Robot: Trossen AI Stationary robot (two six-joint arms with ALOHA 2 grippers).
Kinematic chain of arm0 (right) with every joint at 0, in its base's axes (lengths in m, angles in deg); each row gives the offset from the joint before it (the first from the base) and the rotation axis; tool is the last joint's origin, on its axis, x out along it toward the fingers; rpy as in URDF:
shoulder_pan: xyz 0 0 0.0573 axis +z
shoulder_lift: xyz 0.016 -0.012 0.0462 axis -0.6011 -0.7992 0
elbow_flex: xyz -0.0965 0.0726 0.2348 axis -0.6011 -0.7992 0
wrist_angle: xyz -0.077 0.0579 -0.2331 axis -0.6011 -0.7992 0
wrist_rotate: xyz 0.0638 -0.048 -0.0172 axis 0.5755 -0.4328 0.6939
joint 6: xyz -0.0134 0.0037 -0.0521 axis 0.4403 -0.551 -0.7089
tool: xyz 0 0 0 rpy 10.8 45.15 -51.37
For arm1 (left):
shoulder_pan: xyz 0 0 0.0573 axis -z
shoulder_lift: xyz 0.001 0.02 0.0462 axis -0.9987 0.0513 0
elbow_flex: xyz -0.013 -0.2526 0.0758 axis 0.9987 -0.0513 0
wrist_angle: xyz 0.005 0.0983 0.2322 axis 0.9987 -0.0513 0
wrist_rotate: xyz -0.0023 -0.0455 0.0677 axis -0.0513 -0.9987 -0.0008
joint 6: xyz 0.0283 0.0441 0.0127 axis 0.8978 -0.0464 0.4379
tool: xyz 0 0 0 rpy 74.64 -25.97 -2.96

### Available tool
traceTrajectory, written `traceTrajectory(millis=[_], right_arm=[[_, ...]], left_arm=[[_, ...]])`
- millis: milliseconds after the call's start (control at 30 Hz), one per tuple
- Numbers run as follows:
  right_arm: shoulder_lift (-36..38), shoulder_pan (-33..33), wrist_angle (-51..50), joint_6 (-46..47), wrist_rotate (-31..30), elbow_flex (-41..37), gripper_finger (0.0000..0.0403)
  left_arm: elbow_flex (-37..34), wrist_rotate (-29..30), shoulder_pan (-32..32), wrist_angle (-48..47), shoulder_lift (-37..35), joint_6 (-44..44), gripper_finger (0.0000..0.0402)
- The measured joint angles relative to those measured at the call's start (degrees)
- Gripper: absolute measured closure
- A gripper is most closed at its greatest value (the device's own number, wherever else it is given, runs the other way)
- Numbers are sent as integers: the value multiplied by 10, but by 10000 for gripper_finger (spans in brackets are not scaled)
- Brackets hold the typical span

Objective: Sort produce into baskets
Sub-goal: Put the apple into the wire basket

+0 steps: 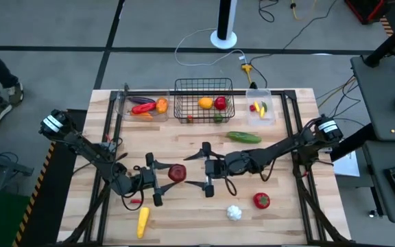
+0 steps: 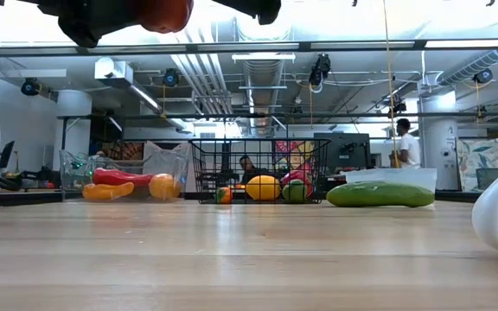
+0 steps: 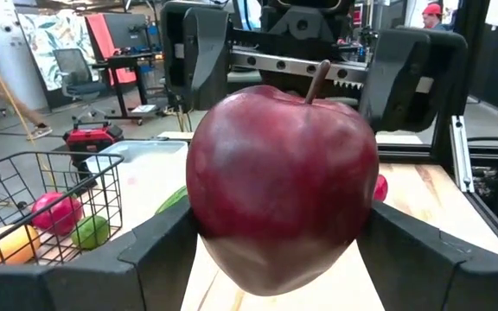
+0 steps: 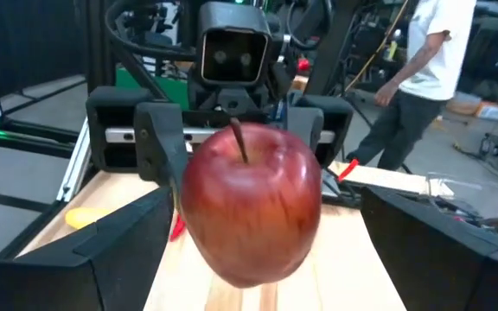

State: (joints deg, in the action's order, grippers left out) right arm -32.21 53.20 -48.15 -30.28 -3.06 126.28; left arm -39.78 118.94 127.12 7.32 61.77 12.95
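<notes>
Right now I have the red apple grasped in the left tool, lifted above the counter at lower centre of the high frame. Facing it, my right tool stands released, fingers spread either side.

Glossy apple; wire-mesh basket

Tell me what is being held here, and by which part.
The left gripper holds a red apple by its sides, stem up, above the table. The right gripper faces it, jaws open and clear of the apple.
</notes>
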Motion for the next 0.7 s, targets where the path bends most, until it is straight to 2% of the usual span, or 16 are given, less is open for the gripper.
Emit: traceTrajectory(millis=[433, 600, 700], right_arm=[[-7, -2, -20, 18, 17, 14, 39], [-23, -9, -13, 36, 32, 23, 39], [-30, -10, -13, 39, 34, 29, 39]], left_arm=[[0, -1, -8, 11, 0, 2, 132], [0, -48, -21, 42, 14, 18, 132], [4, -53, -24, 66, 36, 36, 132]])
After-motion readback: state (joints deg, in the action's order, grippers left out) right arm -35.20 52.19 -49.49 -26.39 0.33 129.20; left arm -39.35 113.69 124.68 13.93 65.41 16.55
